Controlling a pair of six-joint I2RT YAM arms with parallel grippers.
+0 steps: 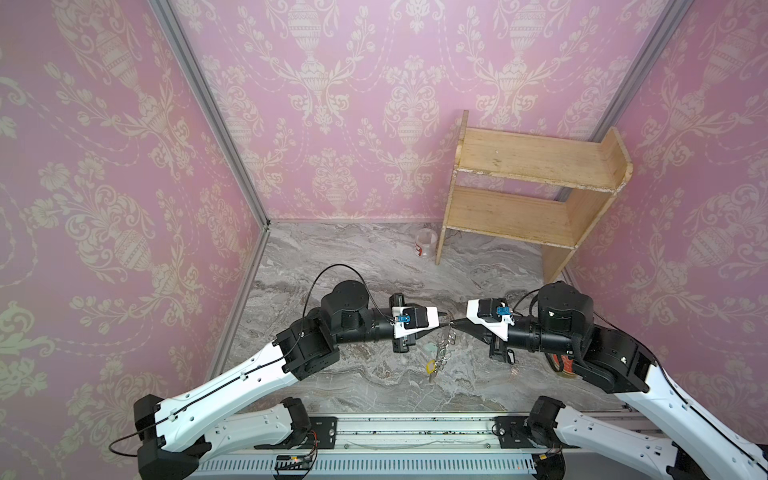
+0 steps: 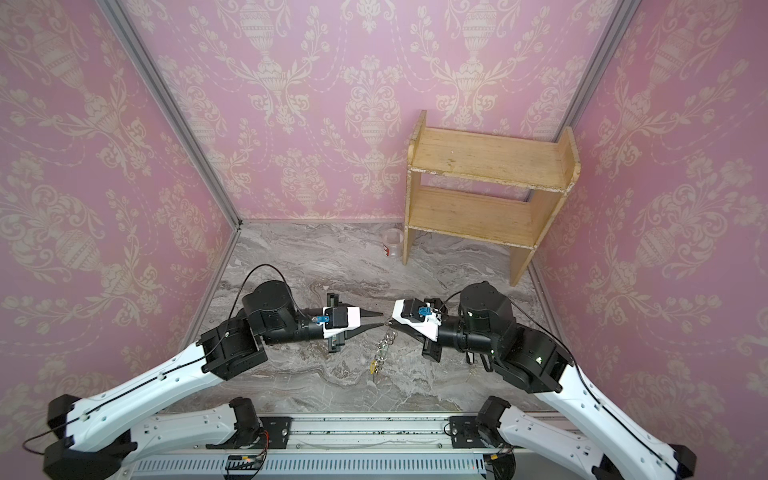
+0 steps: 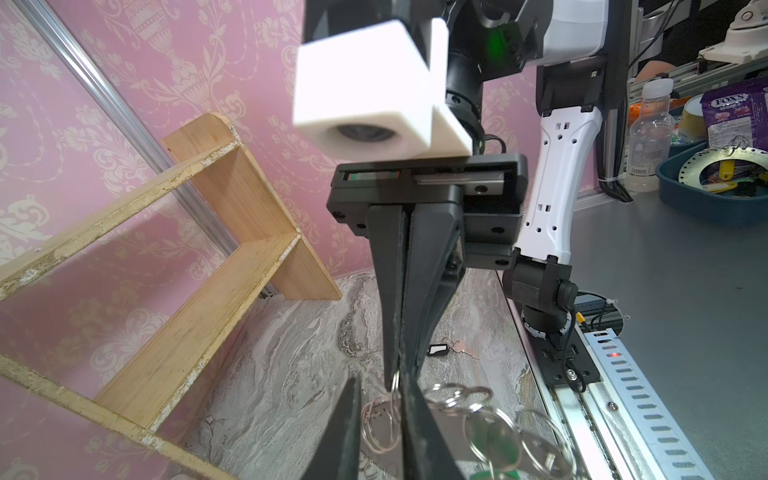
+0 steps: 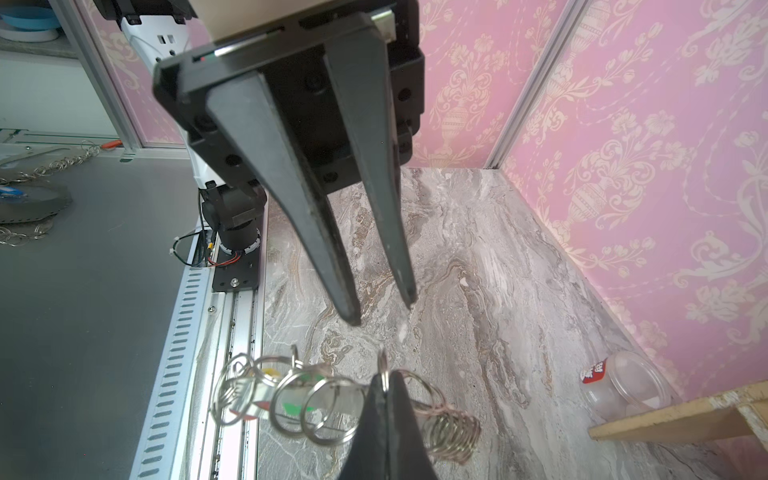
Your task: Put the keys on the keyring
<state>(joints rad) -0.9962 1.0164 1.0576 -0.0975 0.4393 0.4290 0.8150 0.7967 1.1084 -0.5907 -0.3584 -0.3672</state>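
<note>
The keyring [image 2: 384,341], a chain of silvery rings, hangs from my right gripper [image 2: 390,322] well above the marble floor. In the right wrist view my right gripper [image 4: 384,376] is shut on one ring of it. Keys with green [image 4: 293,409], red and yellow [image 1: 431,366] tags hang on the lower rings. My left gripper [image 2: 382,319] faces the right one tip to tip, open, with its fingers [image 4: 353,316] a short way from the held ring. In the left wrist view a ring [image 3: 382,415] shows in the gap of the left gripper [image 3: 380,386]. A black fob [image 3: 438,350] with a key lies on the floor.
A wooden two-tier shelf [image 1: 528,187] stands at the back right, with a clear plastic jar [image 1: 426,243] beside its leg. A round red-lidded tin [image 1: 561,365] lies under the right arm. Pink walls close three sides; a metal rail [image 1: 415,432] runs along the front.
</note>
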